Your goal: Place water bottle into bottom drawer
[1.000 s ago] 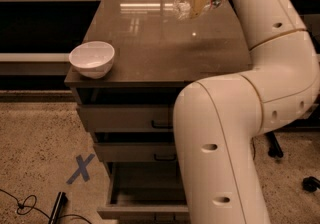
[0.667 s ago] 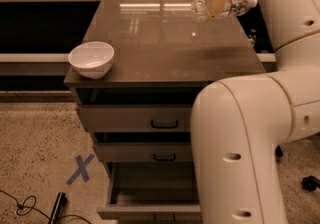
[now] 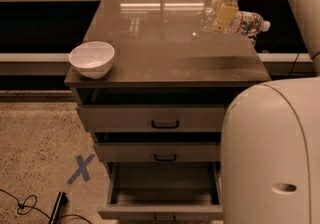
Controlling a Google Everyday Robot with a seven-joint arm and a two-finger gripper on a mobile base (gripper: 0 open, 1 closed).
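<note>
The gripper (image 3: 223, 17) hangs over the far right of the tabletop (image 3: 165, 53), fingers clamped on the water bottle (image 3: 246, 21), held sideways, cap pointing right. The bottom drawer (image 3: 160, 212) stands open; a white bowl (image 3: 91, 59) sits near left

My fingers (image 3: 223, 15) hang in the upper right of the frame, clamped around the water bottle (image 3: 246, 22), which lies sideways above the desk (image 3: 170, 53), cap pointing right. At the bottom centre, the bottom drawer (image 3: 160, 211) stands pulled open
</note>
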